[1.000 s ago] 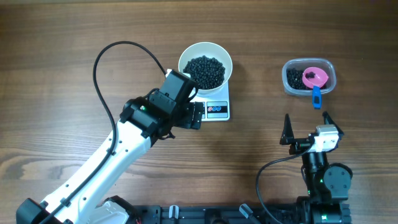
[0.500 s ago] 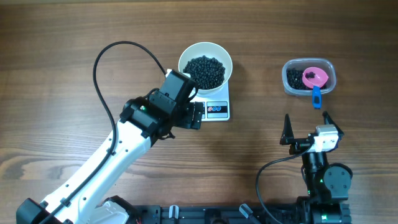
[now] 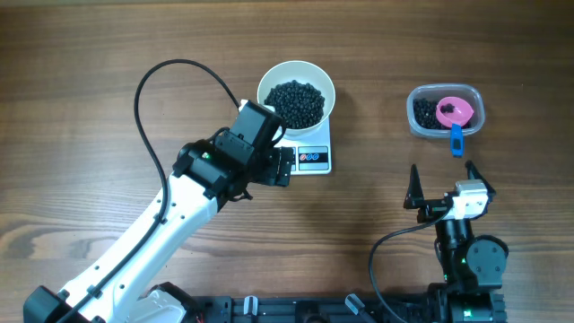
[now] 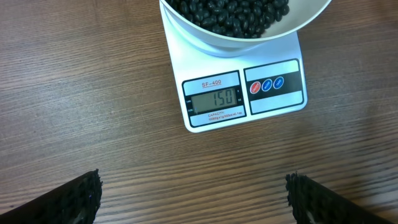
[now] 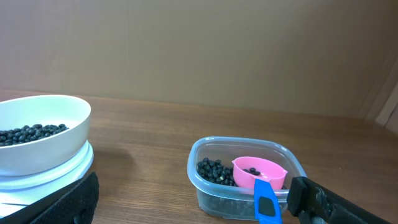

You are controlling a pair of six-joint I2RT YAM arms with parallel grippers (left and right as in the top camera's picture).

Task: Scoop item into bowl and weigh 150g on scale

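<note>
Heaped with matte black beans (image 3: 296, 103), round white bowl (image 3: 323, 76) atop white rectangular scale (image 4: 177, 68) — 150 shown. In clear plastic tub (image 5: 205, 196): more beans, pink scoop (image 5: 258, 169). Spread and empty — left gripper (image 4: 193, 186), right gripper (image 3: 441, 175).

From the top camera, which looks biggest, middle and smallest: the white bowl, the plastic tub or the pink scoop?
1. the white bowl, biggest.
2. the clear tub, about as wide but narrower the other way.
3. the pink scoop, smallest; its cup lies inside the tub.
</note>
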